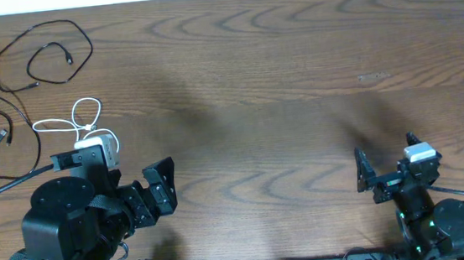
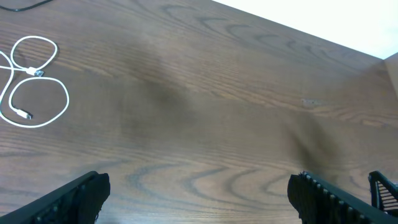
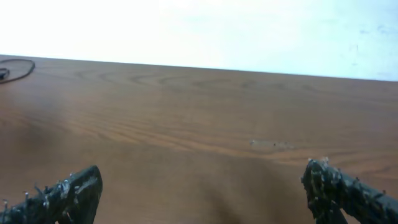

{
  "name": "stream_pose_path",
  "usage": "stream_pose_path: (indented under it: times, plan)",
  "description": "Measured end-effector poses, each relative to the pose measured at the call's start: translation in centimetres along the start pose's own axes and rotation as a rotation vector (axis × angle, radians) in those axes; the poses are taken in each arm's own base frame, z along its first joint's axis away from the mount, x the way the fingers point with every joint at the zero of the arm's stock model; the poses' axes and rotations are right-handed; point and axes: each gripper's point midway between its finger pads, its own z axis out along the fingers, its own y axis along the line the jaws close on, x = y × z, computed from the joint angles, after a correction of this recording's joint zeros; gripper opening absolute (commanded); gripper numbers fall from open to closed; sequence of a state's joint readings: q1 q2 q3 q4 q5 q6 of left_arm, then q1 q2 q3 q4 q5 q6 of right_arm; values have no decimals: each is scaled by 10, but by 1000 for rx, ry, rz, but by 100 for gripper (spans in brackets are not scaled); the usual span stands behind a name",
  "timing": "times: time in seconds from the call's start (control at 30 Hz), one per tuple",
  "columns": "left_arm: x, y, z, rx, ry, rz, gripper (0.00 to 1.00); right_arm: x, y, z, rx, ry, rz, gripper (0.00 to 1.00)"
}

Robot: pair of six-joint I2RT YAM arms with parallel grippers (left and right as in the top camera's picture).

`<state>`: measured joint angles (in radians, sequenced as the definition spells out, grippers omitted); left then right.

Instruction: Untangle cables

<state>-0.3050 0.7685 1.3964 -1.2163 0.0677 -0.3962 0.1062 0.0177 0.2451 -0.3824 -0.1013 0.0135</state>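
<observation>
Three thin cables lie at the table's far left. One black cable (image 1: 81,44) lies in wide loops at the back left. A second black cable (image 1: 5,136) loops near the left edge. The white cable (image 1: 81,116) lies coiled between them and my left arm; it also shows in the left wrist view (image 2: 36,87). One end of the first black cable runs down close to the white one. My left gripper (image 1: 160,191) (image 2: 199,199) is open and empty, to the right of the cables. My right gripper (image 1: 383,171) (image 3: 202,193) is open and empty at the front right.
The wooden table (image 1: 278,84) runs to a pale wall at the back. A thicker black wire (image 1: 1,190) runs from the left arm off the left edge. A black cable loop (image 3: 15,67) shows at the far left of the right wrist view.
</observation>
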Motion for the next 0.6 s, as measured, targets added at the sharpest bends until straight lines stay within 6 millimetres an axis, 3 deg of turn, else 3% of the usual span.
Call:
stream_pose_path:
  times: [0.6]
  plan:
    - [0, 0, 0, 0, 0, 0, 97, 29, 0, 27, -17, -85, -9, 99]
